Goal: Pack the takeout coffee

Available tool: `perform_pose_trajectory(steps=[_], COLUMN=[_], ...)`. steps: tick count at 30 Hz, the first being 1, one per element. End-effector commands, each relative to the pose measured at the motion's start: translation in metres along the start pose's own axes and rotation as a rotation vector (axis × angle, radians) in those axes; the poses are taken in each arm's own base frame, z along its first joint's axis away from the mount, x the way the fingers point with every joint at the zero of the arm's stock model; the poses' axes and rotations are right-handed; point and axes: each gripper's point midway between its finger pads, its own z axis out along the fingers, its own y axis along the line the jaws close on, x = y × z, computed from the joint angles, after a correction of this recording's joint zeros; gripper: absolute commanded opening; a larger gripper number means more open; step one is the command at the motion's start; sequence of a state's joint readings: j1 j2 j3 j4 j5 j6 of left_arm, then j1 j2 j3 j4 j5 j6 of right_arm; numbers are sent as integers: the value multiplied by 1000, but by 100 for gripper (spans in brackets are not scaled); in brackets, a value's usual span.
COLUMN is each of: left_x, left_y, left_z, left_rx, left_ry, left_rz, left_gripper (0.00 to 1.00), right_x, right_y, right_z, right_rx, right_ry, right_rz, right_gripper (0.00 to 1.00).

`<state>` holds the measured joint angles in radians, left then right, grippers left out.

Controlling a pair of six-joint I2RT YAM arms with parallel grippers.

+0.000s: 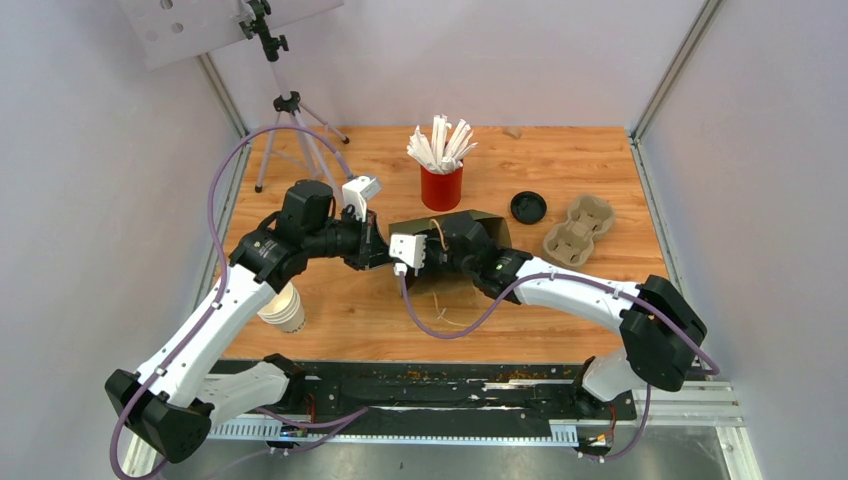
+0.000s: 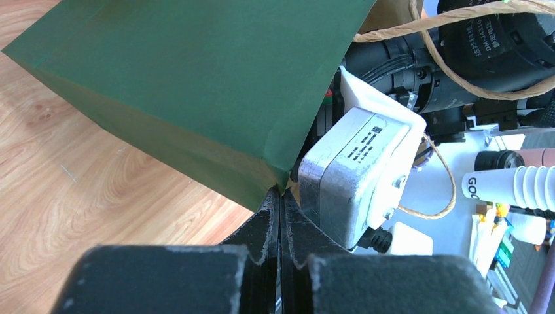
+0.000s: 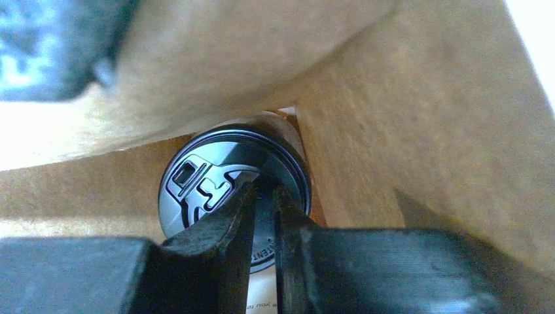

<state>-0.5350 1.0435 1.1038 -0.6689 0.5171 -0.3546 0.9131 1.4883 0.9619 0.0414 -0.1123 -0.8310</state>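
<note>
The green paper bag (image 1: pixel 495 228) stands upright at mid-table, its mouth facing up. My left gripper (image 2: pixel 281 196) is shut on a corner of the green bag (image 2: pixel 196 72) at its mouth. My right arm reaches into the bag, so its fingers are hidden from above. Inside, against the bag's brown wall (image 3: pixel 425 118), sits the takeout coffee (image 3: pixel 203 176), a white cup with a round black lid facing the camera. My right gripper (image 3: pixel 263 193) is closed to a narrow gap on the lid's rim.
A red cup of white sticks (image 1: pixel 441 185) stands behind the bag. A loose black lid (image 1: pixel 528 207) and a cardboard cup carrier (image 1: pixel 578 230) lie to the right. A stack of white paper cups (image 1: pixel 283 308) lies near the left arm. A tripod (image 1: pixel 290 130) stands back left.
</note>
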Motion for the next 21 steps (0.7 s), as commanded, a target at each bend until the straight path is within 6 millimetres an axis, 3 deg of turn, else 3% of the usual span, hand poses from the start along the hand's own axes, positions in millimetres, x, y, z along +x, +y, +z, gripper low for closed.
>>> perform_pose_trajectory(steps=[1, 21], left_x=[-9, -8], left_y=[-12, -12], left_z=[-4, -4], left_rx=[47, 44], left_ry=[-31, -32], left_rz=[20, 20], left_gripper=[0, 0], right_x=[3, 27], right_y=[-7, 13], right_z=[4, 4], right_rx=[46, 20], right_ry=[-4, 49], right_rz=[33, 59], right_gripper=[17, 16])
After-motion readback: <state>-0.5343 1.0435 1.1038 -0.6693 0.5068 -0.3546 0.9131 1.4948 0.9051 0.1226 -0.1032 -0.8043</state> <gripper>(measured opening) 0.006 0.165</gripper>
